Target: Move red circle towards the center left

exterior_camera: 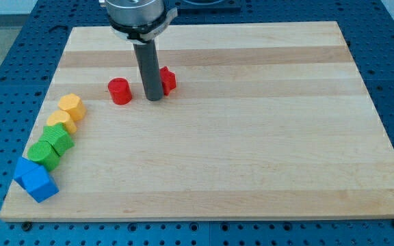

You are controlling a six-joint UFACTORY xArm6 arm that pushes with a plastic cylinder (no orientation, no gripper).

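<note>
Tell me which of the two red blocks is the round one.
The red circle, left of my tip; the other red block, partly hidden behind the rod, looks angular.

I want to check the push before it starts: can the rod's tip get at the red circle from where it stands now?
Probably yes. My tip stands just to the view's right of the red circle, with bare board between them. The other red block sits behind the rod, out of the way.

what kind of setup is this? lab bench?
Likely a robotics lab bench: a wooden board on a blue perforated table, coloured blocks like the red circle, and my tip just right of it.
</note>
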